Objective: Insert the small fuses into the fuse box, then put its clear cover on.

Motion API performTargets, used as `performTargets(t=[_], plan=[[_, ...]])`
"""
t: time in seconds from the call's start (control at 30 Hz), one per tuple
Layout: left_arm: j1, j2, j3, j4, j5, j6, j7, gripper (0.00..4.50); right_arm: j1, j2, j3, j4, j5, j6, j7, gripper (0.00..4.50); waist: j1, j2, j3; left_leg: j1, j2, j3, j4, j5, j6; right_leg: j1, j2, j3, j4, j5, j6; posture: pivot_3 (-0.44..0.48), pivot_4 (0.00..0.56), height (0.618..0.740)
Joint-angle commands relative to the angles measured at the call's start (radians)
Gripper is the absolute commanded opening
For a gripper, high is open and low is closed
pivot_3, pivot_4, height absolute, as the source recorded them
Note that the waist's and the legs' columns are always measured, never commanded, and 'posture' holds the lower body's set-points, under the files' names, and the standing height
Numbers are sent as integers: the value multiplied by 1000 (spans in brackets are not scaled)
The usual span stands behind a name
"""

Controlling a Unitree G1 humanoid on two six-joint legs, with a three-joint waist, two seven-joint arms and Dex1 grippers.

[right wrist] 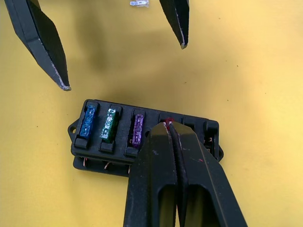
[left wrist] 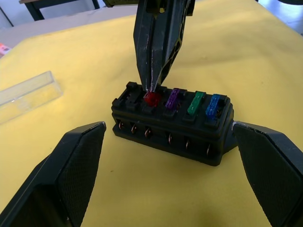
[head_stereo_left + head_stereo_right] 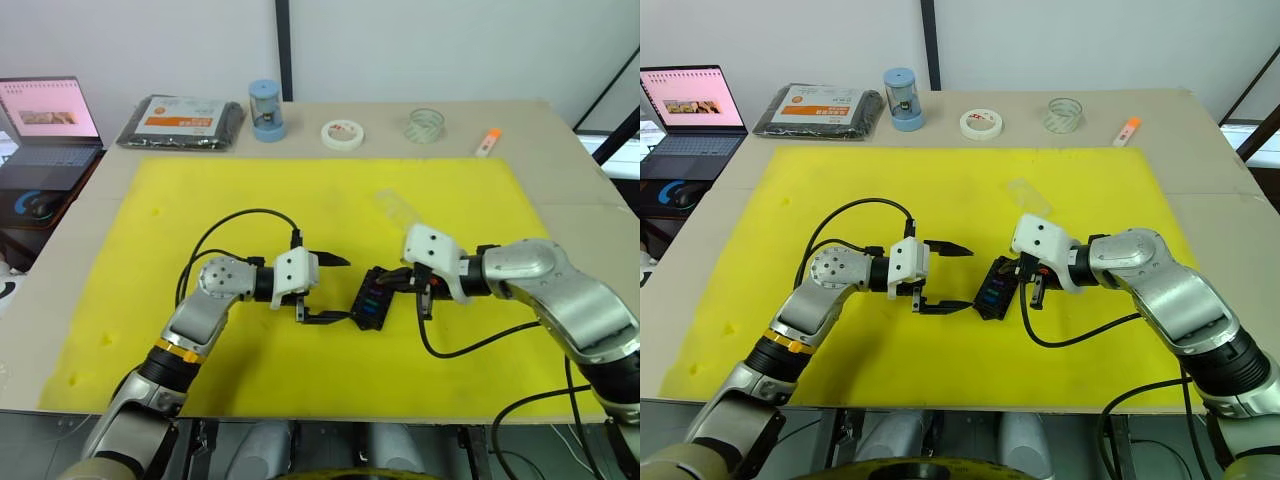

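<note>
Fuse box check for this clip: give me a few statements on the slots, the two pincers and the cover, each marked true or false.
1. The fuse box holds a blue, a green and a purple fuse in a row. True.
2. The right pincer is shut on a red fuse at a slot in the box. True.
3. The left pincer is clamped on the box. False: its fingers stand wide apart near one end of the box, touching nothing.
4. The clear cover is already on the box. False: it lies on the yellow mat, apart from the box.
5. The slot at the far end beyond the red fuse is filled. False: it is empty.
</note>
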Motion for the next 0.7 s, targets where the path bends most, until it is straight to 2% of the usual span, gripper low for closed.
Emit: performTargets(t=[0.03,0.7], plan=[[-12,7,6,-26,-7,-1,0,4500,30,-5,38,3,-3,30,20,32,0,0,0,0,0,0,0,0,0,0,0,0,0,0,0,0,150,740],[-10,-2,5,-29,-12,-1,5,4500,26,7,43,38,-28,65,-12,32,0,0,-1,0,0,0,0,0,0,0,0,0,0,0,0,0,150,740]])
